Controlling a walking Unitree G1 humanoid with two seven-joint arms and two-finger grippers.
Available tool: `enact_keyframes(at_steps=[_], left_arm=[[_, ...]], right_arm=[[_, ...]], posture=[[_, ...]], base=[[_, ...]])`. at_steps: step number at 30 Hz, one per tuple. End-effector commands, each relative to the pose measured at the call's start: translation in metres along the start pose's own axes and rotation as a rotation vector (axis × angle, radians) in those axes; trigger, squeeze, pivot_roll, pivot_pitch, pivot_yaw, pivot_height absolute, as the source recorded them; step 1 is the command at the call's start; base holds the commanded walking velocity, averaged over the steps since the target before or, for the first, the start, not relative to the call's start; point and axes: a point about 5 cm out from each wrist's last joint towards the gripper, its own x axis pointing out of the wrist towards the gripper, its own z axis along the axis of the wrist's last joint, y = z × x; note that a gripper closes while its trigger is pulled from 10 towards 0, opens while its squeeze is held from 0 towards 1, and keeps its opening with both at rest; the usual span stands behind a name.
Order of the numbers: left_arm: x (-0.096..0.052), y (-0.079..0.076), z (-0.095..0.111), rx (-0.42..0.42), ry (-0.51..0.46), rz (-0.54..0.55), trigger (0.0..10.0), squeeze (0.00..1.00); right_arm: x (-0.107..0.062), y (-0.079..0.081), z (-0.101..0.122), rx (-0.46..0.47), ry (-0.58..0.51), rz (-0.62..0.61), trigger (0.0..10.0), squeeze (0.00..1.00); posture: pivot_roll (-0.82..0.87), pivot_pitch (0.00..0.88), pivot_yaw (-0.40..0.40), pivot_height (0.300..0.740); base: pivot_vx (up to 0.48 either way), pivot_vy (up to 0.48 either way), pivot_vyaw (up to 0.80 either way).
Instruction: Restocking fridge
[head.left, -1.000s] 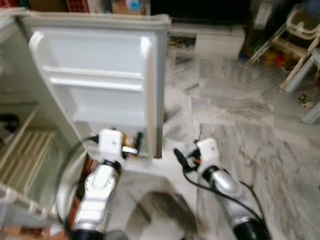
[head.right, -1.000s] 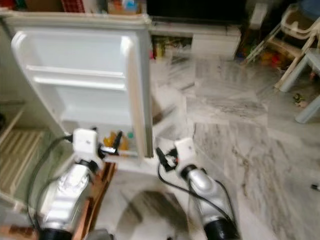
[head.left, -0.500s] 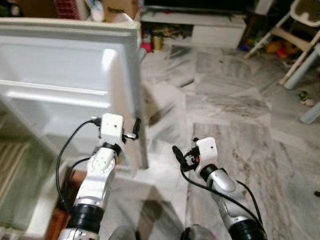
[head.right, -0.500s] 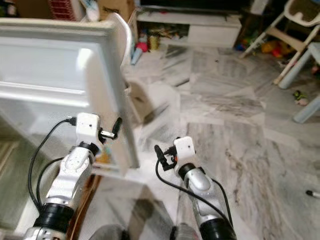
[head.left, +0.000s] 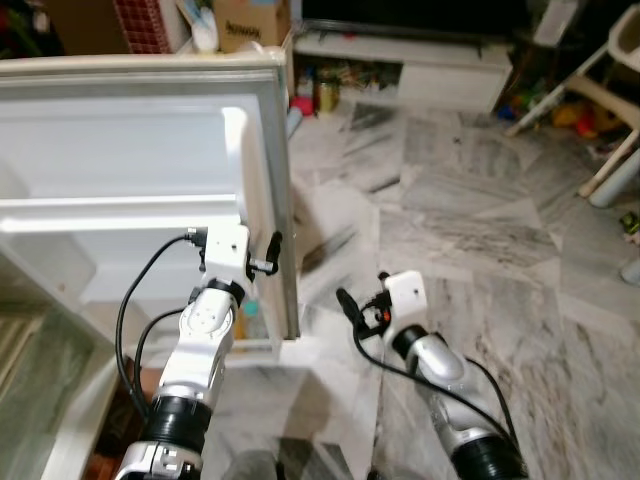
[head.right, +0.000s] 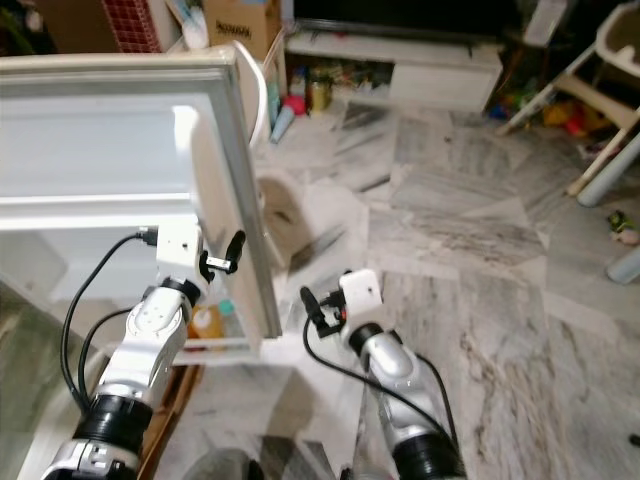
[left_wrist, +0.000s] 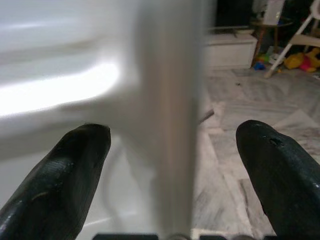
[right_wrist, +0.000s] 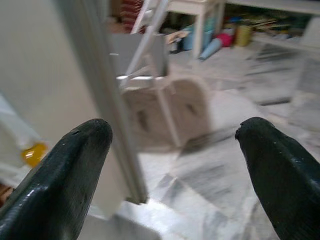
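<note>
The white fridge door (head.left: 130, 190) stands open, its inner shelves facing me. My left gripper (head.left: 272, 255) is open at the door's free edge. In the left wrist view that edge (left_wrist: 167, 125) runs between the two spread fingers (left_wrist: 75, 165). A small teal-capped bottle (head.left: 250, 308) and a yellow one (head.right: 205, 320) sit in the door's bottom shelf. My right gripper (head.left: 348, 303) hangs open over the floor, right of the door and apart from it, with nothing in it. Its wrist view shows the door edge (right_wrist: 95, 100) to one side.
Grey marble floor (head.left: 470, 230) stretches to the right. A small white stool (head.right: 290, 215) stands behind the door. Against the back wall are a cardboard box (head.left: 250, 20), a red crate (head.left: 140, 25) and a low white cabinet (head.left: 450, 70) with toys nearby. A high chair (head.left: 615, 90) stands at the far right.
The camera has swung, so the whole scene shifted. My left gripper went from the door's bottom shelf to its free edge and stays there. The right arm has moved too.
</note>
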Motion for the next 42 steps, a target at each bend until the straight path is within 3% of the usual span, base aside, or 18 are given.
enact_keyframes(at_steps=[1, 5, 8, 17, 29, 42], left_arm=[[-0.012, 0.003, -0.008, 0.011, 0.027, 0.033, 10.0, 0.00], [-0.022, 0.009, -0.011, 0.023, 0.028, 0.072, 10.0, 0.00], [-0.043, 0.020, -0.018, 0.039, 0.042, 0.137, 10.0, 0.00], [-0.063, 0.027, -0.026, 0.051, 0.071, 0.194, 10.0, 0.00], [-0.064, 0.016, -0.034, 0.059, 0.091, 0.132, 10.0, 0.00], [-0.049, 0.016, -0.027, 0.096, 0.064, 0.090, 10.0, 0.00]], right_arm=[[-0.004, -0.005, -0.004, -0.006, 0.013, -0.022, 10.0, 0.00], [-0.004, -0.006, -0.003, -0.007, 0.011, -0.022, 10.0, 0.00], [-0.004, -0.006, -0.002, -0.017, 0.004, -0.025, 10.0, 0.00], [-0.007, -0.011, 0.001, -0.037, -0.033, -0.066, 10.0, 0.00], [-0.014, -0.017, -0.001, -0.013, -0.057, -0.146, 10.0, 0.00], [-0.003, -0.021, 0.010, -0.026, -0.093, -0.178, 10.0, 0.00]], posture=[[0.12, 0.010, 0.013, 0.740], [0.13, 0.013, 0.010, 0.740], [0.13, 0.008, 0.006, 0.740], [0.12, 0.000, 0.011, 0.740], [0.09, 0.000, 0.014, 0.740], [0.08, 0.000, 0.007, 0.740]], base=[[0.000, 0.000, 0.00], [0.000, 0.000, 0.00], [0.000, 0.000, 0.00], [0.000, 0.000, 0.00], [0.000, -0.256, -0.73], [0.000, -0.437, -0.80]])
